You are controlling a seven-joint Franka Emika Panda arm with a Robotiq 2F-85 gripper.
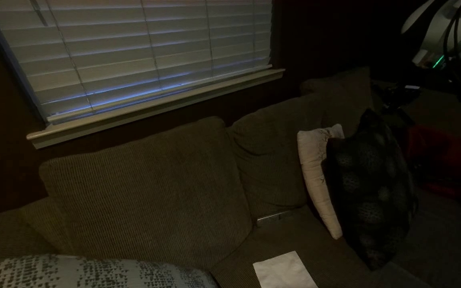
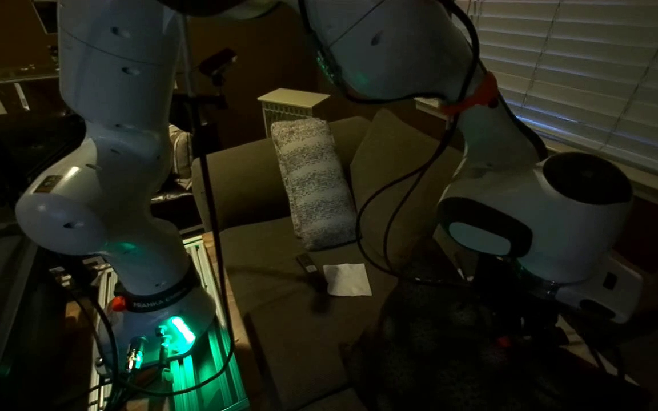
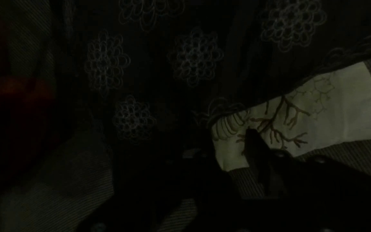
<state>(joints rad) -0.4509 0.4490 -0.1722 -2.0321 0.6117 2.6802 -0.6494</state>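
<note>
Two fingers of a black gripper (image 3: 226,142), spread partway, nothing seen held, near the edge of a black fabric pillow stitched with pale looped flowers (image 3: 194,57) and overlapping a cream cloth pillow embroidered with brown branches (image 3: 330,119), on a ribbed brown fabric sofa (image 1: 142,200). Too dark to tell any contact; best to spread wider before closing or backing off, keeping clear of the cream cloth.

Ahead of my gripper (image 3: 233,137), the dark pillow (image 3: 159,80) partly hides the white pillow (image 3: 349,103); to the gripper's side, I can't identify the cropped red thing (image 3: 14,95).
</note>
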